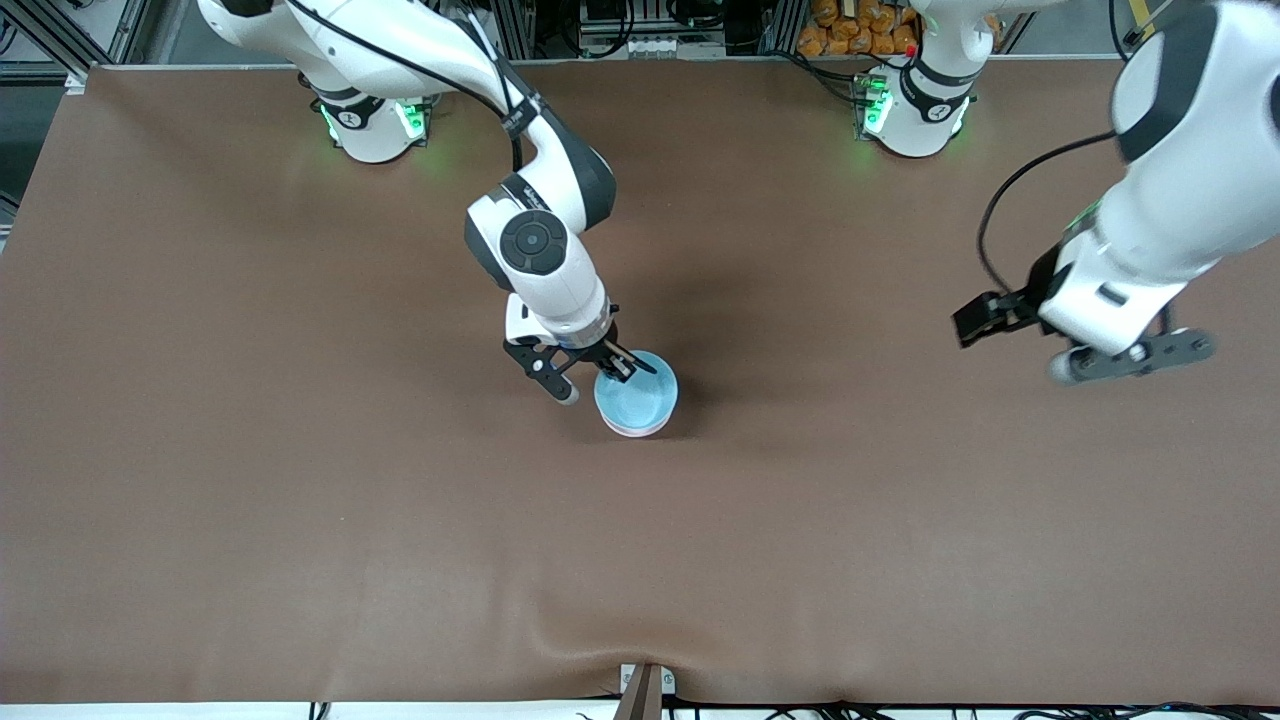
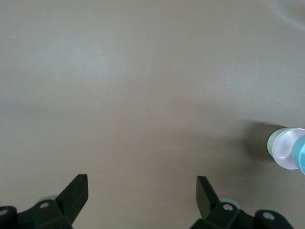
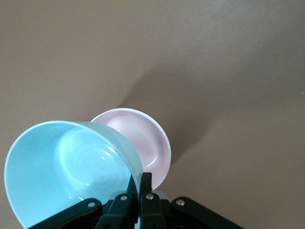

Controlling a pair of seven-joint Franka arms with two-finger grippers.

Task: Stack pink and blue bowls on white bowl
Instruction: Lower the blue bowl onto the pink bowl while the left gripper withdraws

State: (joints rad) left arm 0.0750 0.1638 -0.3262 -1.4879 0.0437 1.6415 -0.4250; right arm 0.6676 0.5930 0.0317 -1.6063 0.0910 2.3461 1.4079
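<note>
The jaws of the right gripper (image 1: 606, 366) are closed on the rim of the blue bowl (image 1: 634, 392); one finger is inside the bowl and the other is outside the wall. The jaws of the left gripper (image 2: 142, 193) stand wide apart and there is nothing between them.

The table (image 1: 300, 500) is covered with a brown cloth and it fills almost all of the front view. The right arm (image 1: 540, 250) comes from its base and reaches down to the middle of the table. The left arm (image 1: 1150, 250) moves through the air over its own end of the table, well apart from the bowls, and its gripper is over the bare cloth.

The blue bowl is held tilted just above the pink bowl (image 3: 147, 143) in the right wrist view, and it covers a part of it. The pink bowl sits upright below it, near the middle of the table. In the front view only a thin pink edge shows under the blue bowl, on the side nearer to the front camera. I cannot tell if a white bowl is under the pink one.
</note>
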